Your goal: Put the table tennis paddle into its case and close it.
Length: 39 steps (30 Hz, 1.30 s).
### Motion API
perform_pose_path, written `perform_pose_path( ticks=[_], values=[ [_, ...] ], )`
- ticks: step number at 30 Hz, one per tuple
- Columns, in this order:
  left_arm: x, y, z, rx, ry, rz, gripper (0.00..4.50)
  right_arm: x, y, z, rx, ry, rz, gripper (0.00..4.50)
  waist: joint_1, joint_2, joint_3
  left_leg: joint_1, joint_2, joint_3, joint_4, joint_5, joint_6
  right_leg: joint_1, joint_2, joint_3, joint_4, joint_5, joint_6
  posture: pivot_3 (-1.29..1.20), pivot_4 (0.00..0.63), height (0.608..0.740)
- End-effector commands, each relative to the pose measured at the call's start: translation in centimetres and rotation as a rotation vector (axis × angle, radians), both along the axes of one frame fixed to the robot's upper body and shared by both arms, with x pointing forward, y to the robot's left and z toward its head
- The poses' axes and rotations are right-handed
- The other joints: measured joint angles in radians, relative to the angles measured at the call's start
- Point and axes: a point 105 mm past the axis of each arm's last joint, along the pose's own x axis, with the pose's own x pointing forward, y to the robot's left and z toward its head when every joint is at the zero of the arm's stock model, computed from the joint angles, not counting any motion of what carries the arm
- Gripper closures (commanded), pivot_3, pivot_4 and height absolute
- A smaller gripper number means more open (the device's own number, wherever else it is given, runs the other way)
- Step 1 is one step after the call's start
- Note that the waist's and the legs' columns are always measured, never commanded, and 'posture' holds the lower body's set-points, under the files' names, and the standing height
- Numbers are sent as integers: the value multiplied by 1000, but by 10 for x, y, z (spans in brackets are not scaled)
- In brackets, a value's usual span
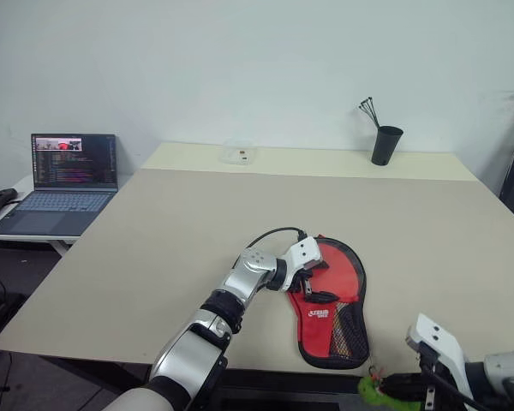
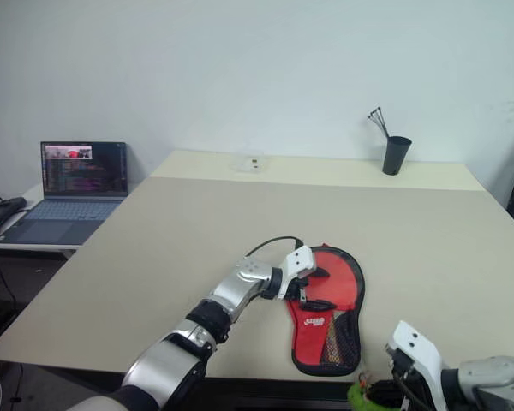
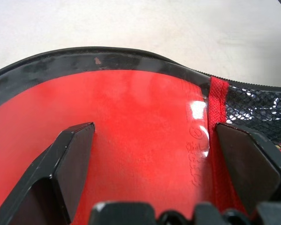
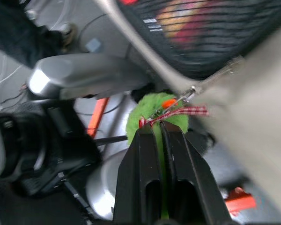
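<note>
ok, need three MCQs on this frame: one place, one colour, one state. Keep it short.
1. Where does the case lie?
A. on the laptop
B. near the table's front edge
C. beside the black cup

2. What colour is the fluffy tag in the right hand?
A. green
B. blue
C. white

3. How do the left hand's fingers stand?
A. shut on the cable
B. shut, empty
C. open over the red face

Answers:
1 B, the head views show the case close to the near edge, far from the black cup and the laptop.
2 A, the right wrist view shows green fluff at the shut fingers.
3 C, the left wrist view shows both fingers apart over red.
</note>
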Motion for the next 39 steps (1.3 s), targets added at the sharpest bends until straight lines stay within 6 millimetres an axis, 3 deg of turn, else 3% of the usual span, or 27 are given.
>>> perform_pose_path(
  ticks=[1,8,11,17,18,20,23,28,34,39],
  values=[
    [-11,4,-34,111,70,0,0,-9,17,3,54,2,74,4475,0,0,0,0,0,-1,0,0,0,0,0,-1,0,0,0,0,150,740],
    [-12,3,-34,106,71,-1,0,2,22,3,80,-19,39,4475,0,0,-1,0,0,-7,0,0,0,1,0,-3,0,0,0,0,150,740],
    [-12,2,-35,105,72,0,0,3,18,7,77,-31,42,3757,0,0,-1,0,0,-7,1,0,0,2,0,-3,0,0,0,0,150,740],
    [-13,0,-34,100,72,-5,0,5,15,28,116,-58,78,1775,0,0,-2,0,0,-8,2,0,0,2,0,-3,0,0,0,0,150,740],
    [-14,0,-34,96,74,-6,0,8,13,33,122,-72,72,1775,0,0,-2,0,0,-8,2,0,0,3,0,-4,0,0,0,0,150,740],
    [-14,-2,-33,88,76,-4,0,23,7,44,125,-135,45,1775,-1,0,-2,1,0,-9,3,0,0,4,0,-4,0,0,0,0,150,740],
    [-12,-3,-24,49,63,-4,0,71,-6,64,133,-327,-63,1775,-4,0,-1,2,0,-9,5,0,0,6,0,-4,0,0,1,0,150,740],
    [-7,8,-3,-23,19,3,0,119,-5,73,202,-513,-125,1775,-6,0,-1,0,0,-11,7,-1,1,6,1,-5,0,1,1,0,150,740],
    [-4,50,33,-153,-29,100,0,188,6,74,324,-605,-186,1775,-37,6,7,-1,1,-6,7,-1,2,-2,3,2,8,1,0,0,150,740],
    [-11,90,51,-250,-43,254,0,217,6,76,359,-649,-192,1775,-31,8,12,-1,2,-8,11,-1,2,-4,3,0,18,-2,-5,0,150,740]
  ],
)
